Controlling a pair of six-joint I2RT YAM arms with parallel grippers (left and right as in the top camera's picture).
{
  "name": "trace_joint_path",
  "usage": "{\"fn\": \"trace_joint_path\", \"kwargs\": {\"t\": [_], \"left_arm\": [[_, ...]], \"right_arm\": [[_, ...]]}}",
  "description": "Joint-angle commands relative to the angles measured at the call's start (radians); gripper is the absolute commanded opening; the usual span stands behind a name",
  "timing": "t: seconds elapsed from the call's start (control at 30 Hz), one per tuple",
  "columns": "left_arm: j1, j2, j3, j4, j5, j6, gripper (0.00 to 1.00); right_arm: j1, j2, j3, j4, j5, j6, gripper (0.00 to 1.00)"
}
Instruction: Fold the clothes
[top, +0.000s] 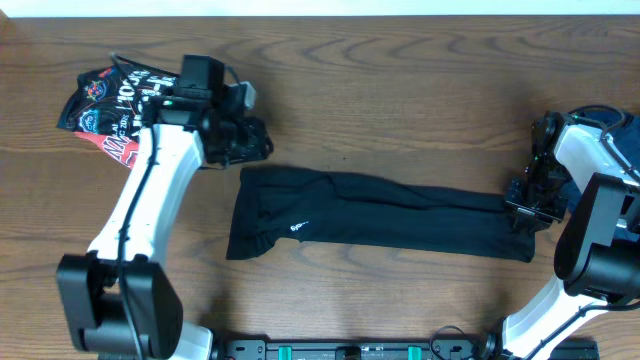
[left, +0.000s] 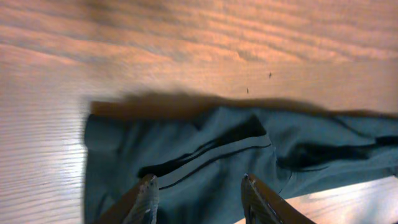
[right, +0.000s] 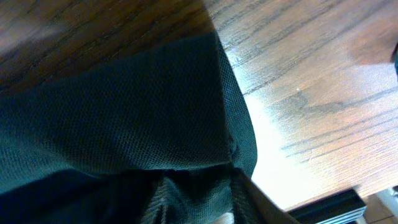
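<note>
Black trousers lie flat across the table, waist at the left and leg ends at the right. My left gripper hovers well above the waist's far corner; in the left wrist view its fingers are open and empty over the dark cloth. My right gripper is at the leg ends. In the right wrist view its fingers open around bunched black fabric, with the tips hidden by the cloth.
A crumpled black garment with red and white print lies at the far left, behind my left arm. The wooden table runs behind the trousers. A dark rail lines the front edge.
</note>
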Motion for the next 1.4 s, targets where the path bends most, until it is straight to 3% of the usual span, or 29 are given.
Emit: {"fn": "trace_joint_path", "kwargs": {"t": [0.0, 0.23, 0.3, 0.4, 0.7, 1.13, 1.37], "left_arm": [[-0.054, 0.071, -0.010, -0.006, -0.001, -0.043, 0.45], [-0.196, 0.175, -0.011, -0.037, -0.006, -0.042, 0.44], [-0.223, 0.207, -0.012, -0.059, -0.017, -0.043, 0.43], [-0.251, 0.256, -0.023, -0.077, -0.020, -0.043, 0.43], [-0.268, 0.348, -0.045, -0.115, -0.020, -0.058, 0.43], [-0.230, 0.348, -0.045, 0.208, -0.066, -0.095, 0.43], [-0.192, 0.342, -0.038, 0.222, 0.016, -0.128, 0.43]], "right_arm": [[-0.011, 0.006, -0.006, 0.003, -0.004, -0.003, 0.40], [-0.011, 0.006, -0.006, 0.003, -0.004, -0.003, 0.40], [-0.012, 0.006, -0.006, 0.014, -0.004, -0.003, 0.45], [-0.012, 0.006, -0.006, 0.059, -0.009, -0.003, 0.50], [-0.011, 0.016, -0.008, 0.139, -0.095, -0.033, 0.49], [-0.010, 0.035, -0.003, 0.453, -0.174, -0.033, 0.50], [-0.016, 0.031, 0.033, 0.484, -0.184, -0.079, 0.54]]}}
